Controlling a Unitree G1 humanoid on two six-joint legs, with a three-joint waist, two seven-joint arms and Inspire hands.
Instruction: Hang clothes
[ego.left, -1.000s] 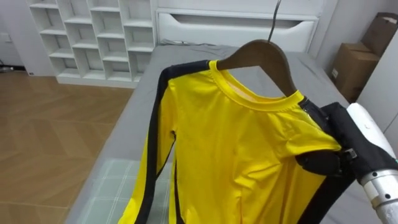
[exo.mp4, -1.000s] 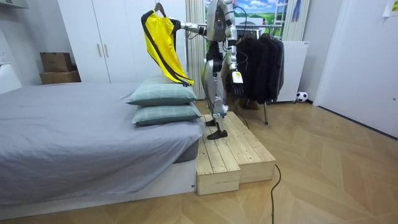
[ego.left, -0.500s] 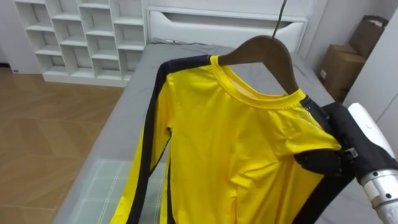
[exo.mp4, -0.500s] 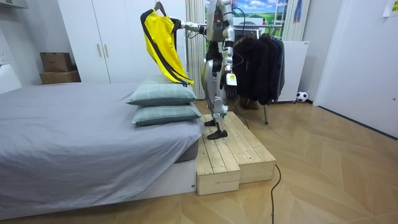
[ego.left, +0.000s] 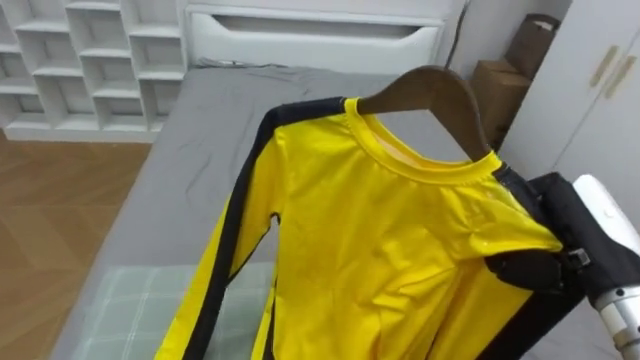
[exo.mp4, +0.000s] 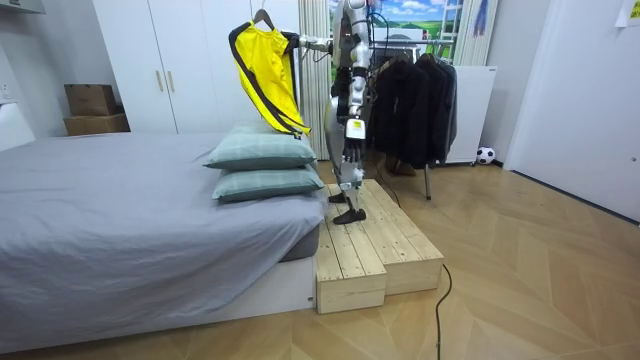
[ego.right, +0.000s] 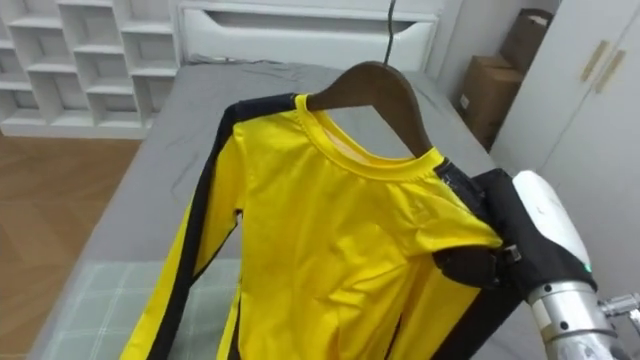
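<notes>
The robot is standing on a wooden platform (exo.mp4: 370, 245) beside the foot end of a bed (exo.mp4: 120, 220), with a rack of dark clothes (exo.mp4: 415, 95) just behind it on the room view's right. It is stretching its right arm out over the bed and holding a yellow shirt (ego.left: 400, 250) with black stripes up in the air. The shirt is hanging on a wooden hanger (ego.left: 440, 90), whose thin hook is pointing up past the top edge of the eye views. The right hand (ego.left: 535, 270) is gripping the shirt at the shoulder end nearest the robot, with its dark fingers closing on the yellow cloth where it is draping over the hanger's arm. One long sleeve is dangling down over a pale checked pillow (ego.left: 140, 310), which is lying on top of a second pillow (exo.mp4: 265, 184). The left hand (exo.mp4: 351, 135) is hanging down at the robot's side in the room view, too small there to tell how it is held. White shelves (ego.left: 90, 60) and cardboard boxes (ego.left: 500, 85) are standing beyond the far end of the bed.
</notes>
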